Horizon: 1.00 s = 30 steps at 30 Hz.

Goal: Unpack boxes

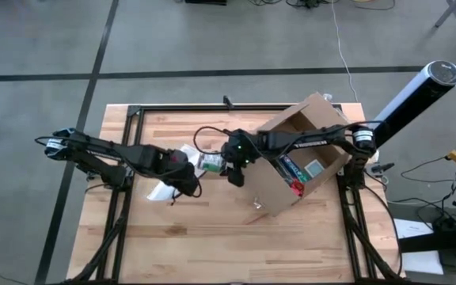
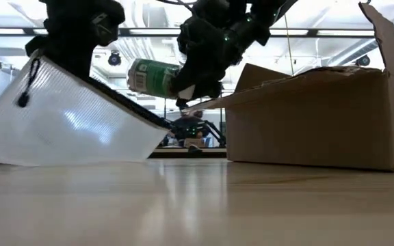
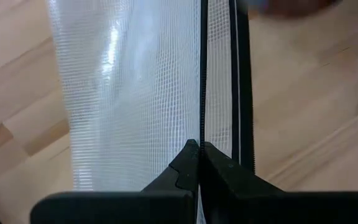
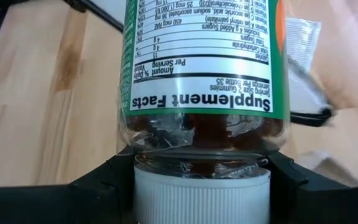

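On one wooden table (image 1: 212, 229): one open cardboard box (image 1: 307, 158), right gripper (image 1: 226, 165) fingers clamping one bottle (image 1: 210, 164), left gripper (image 1: 182, 184) fingers pinching one mesh pouch (image 2: 74, 123).

We see two dark, near-black jointed arms, left arm (image 1: 101, 154) and right arm (image 1: 307, 141), thin black cables looped along the links. Small green LED lit near the right wrist (shows in the low view too). Fingers (image 3: 222, 180) are matte black, angular moulded plastic.
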{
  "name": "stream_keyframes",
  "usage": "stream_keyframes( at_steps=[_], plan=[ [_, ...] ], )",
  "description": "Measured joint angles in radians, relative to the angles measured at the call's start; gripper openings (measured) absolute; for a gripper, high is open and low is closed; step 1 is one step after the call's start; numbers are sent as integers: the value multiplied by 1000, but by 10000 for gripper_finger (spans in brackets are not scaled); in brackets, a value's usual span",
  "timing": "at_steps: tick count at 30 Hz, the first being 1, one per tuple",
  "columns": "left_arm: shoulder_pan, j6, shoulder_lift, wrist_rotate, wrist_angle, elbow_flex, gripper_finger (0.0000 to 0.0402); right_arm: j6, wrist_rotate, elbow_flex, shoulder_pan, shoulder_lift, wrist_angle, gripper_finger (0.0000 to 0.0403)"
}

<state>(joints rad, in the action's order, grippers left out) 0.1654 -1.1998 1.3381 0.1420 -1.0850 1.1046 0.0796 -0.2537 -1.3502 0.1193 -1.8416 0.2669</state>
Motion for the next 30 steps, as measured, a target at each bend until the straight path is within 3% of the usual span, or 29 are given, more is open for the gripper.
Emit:
stream_keyframes(
  at_steps=[20, 30],
  plan=[
    [-2, 26, 1, 168, 18, 153, 0, 12, -16, 0, -10, -26, 14, 199],
    [-2, 129, 2, 160, 168, 162, 0, 93, -18, -11, -7, -26, 15, 199]
  ],
)
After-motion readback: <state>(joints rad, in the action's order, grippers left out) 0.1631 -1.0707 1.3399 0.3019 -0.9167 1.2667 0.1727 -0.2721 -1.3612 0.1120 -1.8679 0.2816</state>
